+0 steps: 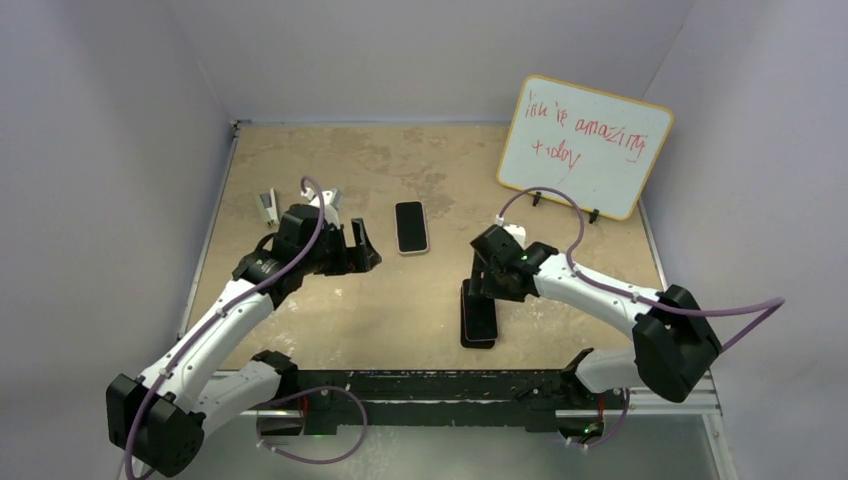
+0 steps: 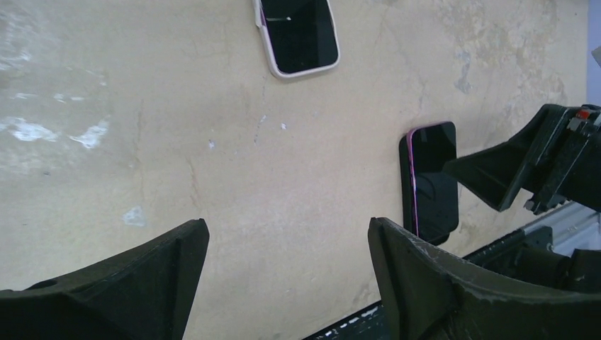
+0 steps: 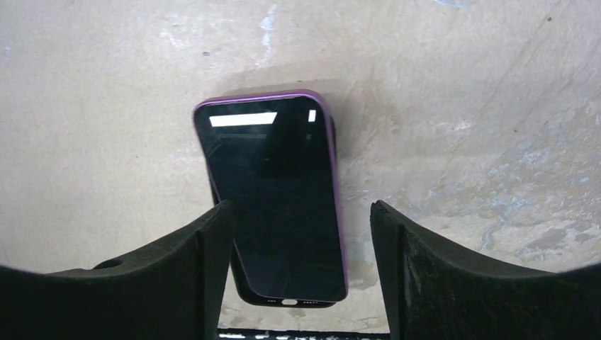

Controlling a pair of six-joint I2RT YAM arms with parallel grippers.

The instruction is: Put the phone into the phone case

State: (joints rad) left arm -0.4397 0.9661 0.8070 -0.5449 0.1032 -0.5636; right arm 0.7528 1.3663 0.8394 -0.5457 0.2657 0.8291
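Right tool (image 3: 301,209) hangs part open over the phone (image 3: 273,170).

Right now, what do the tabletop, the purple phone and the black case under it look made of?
Tabletop: matte beige board, maybe painted wood or laminate; scuffed, with pale worn patches.
Purple phone: glossy glass face, mirroring a light strip; rim smooth, plastic or metal, can't tell.
Black case: dull black, probably soft plastic or rubber; little of it shows.

Glossy, mirror-smooth black glass on the purple-rimmed phone (image 3: 273,205); matt, grainy black plastic fingers (image 3: 432,283) at the right wrist; dull, scuffed, mottled tan tabletop (image 3: 461,106).
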